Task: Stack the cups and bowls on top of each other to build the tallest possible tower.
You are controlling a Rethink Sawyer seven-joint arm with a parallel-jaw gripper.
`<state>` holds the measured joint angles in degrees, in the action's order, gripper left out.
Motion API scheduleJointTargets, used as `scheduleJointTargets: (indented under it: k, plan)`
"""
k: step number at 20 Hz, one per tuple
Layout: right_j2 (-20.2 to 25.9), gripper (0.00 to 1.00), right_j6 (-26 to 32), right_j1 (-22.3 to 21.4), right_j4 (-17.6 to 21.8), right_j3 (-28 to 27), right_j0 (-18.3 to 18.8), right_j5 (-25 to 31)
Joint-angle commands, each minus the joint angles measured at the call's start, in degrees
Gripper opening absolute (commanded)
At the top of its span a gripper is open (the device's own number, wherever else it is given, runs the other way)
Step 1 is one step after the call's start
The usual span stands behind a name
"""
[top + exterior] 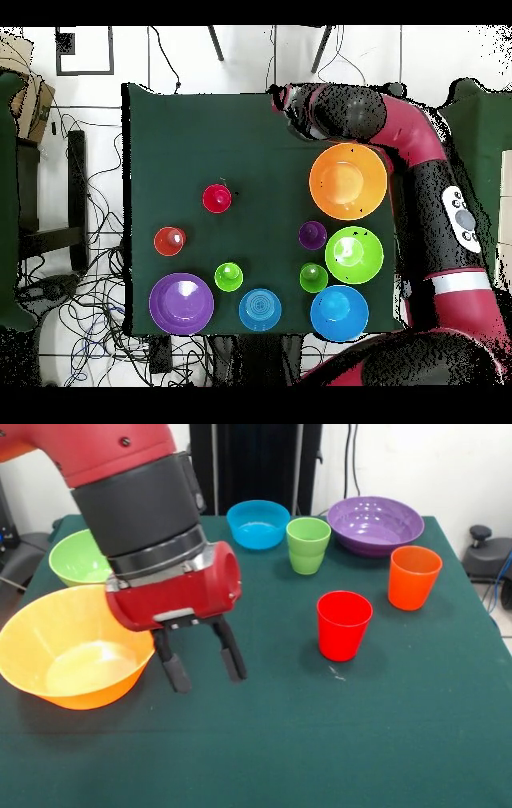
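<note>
Clearly empty, with its jaws parted, the gripper (204, 658) hangs beside the yellow-orange bowl (48, 634) at the table (336, 752) edge, and a careless swing could knock that bowl off.

The table (384, 744) is dark green, and the robot arm (120, 496) is red and black with a black claw (204, 662). The big bowl (72, 648) is yellow-orange, one bowl (76, 556) is light green, one bowl (376, 524) is purple, and two bowls (339, 313) (260, 309) are blue. The cups are red (344, 624), orange (414, 576), light green (308, 544) and purple (312, 235), and another cup (313, 277) is light green too.
</note>
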<state>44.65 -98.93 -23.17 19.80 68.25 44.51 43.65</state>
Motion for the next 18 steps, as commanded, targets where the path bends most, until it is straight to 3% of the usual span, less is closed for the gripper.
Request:
scheduleJointTargets:
  k: [1, 18]
  plan:
    - [5.6, 1.00, 22.1, 0.7, 7.1, 4.8, 1.6, -5.2]
    - [6.9, 1.00, 18.8, 0.9, 10.5, 5.9, 2.3, -4.1]
